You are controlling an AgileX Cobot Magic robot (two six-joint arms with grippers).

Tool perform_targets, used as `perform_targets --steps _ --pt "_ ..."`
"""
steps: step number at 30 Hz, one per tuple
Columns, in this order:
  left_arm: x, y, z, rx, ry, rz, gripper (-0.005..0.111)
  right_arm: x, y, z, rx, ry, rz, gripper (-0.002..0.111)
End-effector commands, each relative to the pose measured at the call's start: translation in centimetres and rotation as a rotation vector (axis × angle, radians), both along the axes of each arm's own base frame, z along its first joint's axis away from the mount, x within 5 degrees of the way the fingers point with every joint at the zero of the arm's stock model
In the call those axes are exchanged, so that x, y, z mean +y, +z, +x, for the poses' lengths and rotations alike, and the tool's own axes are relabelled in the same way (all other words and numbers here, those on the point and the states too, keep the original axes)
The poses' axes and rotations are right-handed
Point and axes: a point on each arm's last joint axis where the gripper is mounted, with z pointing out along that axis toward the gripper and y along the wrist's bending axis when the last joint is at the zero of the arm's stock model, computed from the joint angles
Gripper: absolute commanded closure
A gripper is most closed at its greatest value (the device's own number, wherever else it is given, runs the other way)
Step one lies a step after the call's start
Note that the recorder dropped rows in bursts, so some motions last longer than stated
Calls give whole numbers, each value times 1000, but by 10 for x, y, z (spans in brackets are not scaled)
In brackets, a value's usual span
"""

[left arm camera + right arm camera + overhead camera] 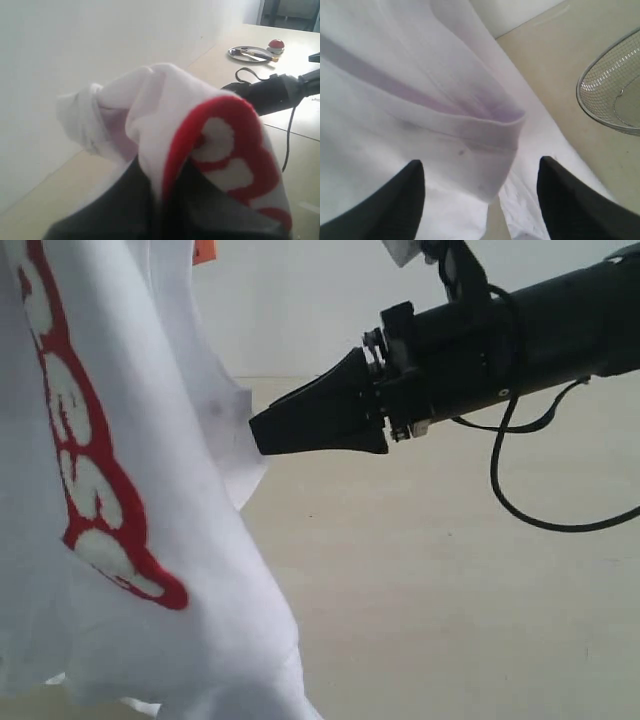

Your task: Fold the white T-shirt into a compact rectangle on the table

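The white T-shirt [200,570] hangs lifted at the left, over the table [450,590]. Its top and lower edge are cut off by the frame, so I cannot tell if it touches the tabletop. Only a part of the red band [95,490] is visible. The left gripper [160,200] is almost buried under bunched cloth; its dark fingers are pressed together and pinch the shirt. The right gripper [480,162] has its fingers wide apart and holds nothing; a sleeve hem hangs just in front of them. A wire-mesh basket [615,90] is seen only partly.
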Motion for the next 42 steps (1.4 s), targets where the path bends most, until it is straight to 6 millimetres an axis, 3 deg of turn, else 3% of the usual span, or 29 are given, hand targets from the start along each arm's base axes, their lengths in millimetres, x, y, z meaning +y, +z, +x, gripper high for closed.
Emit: perform_targets --steps 1,11,19,33,39,42 --pt "-1 2 -4 2 -11 -24 102 4 -11 8 23 -9 38 50" --pt "-1 2 -4 2 -8 -23 102 10 -24 14 51 -7 54 50" --pt "-1 1 -4 3 -6 -14 102 27 -21 7 36 29 92 50" --pt "-1 1 -4 5 -6 -16 102 28 -19 8 70 13 110 50" --pt "-1 1 -3 3 -5 -17 102 27 -23 14 117 -69 75 32" --pt "-1 1 -3 3 -5 -17 102 27 -22 12 119 -52 84 39"
